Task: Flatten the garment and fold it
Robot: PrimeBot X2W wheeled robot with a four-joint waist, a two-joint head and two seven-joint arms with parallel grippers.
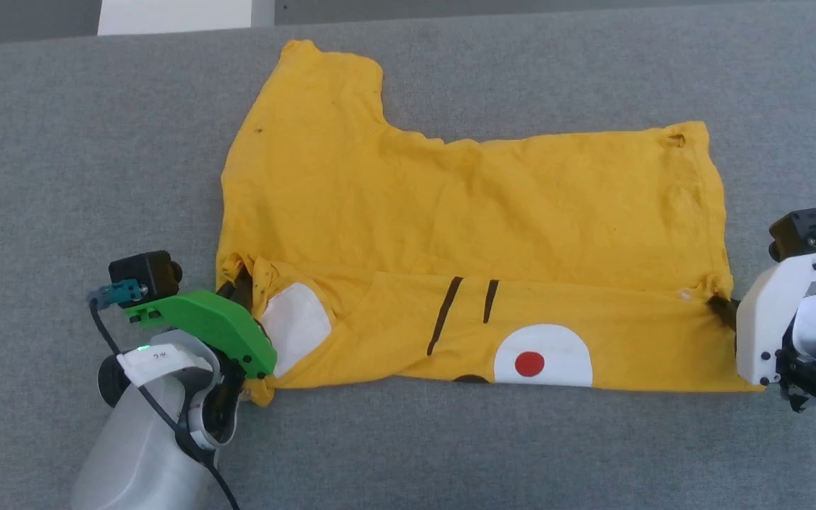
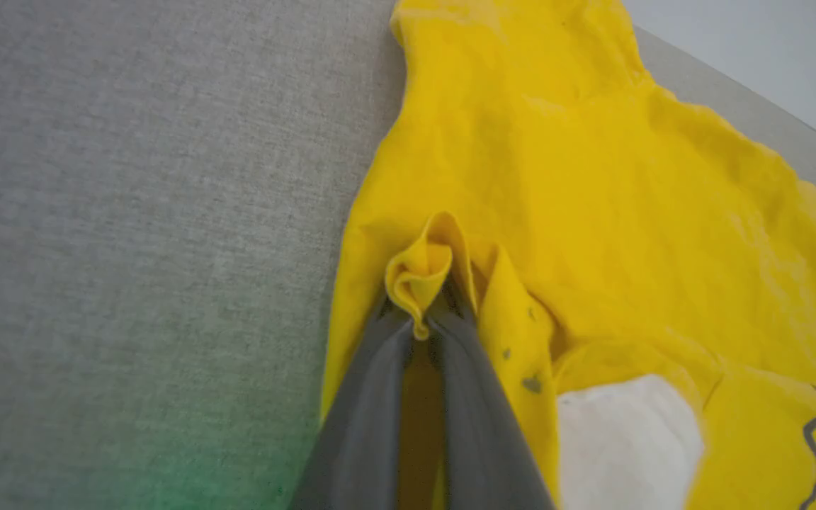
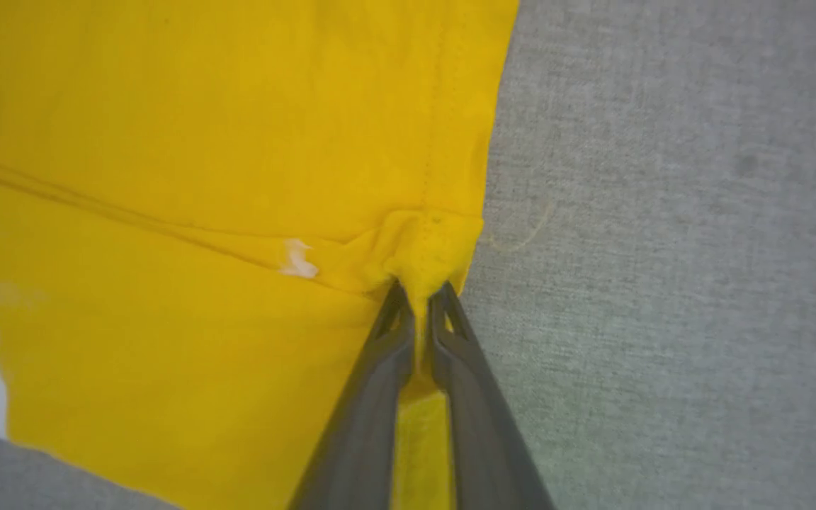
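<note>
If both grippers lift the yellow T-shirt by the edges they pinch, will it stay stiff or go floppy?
Probably floppy: the yellow T-shirt lies folded over itself and bunches at the left gripper. Its middle would likely sag between that and the right gripper. It seems light, since thin fingertip pinches hold it.

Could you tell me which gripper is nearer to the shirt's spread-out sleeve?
Left. The left gripper pinches the shirt at the sleeve end, robot-side of it; the right gripper pinches the opposite, hem end.
</note>
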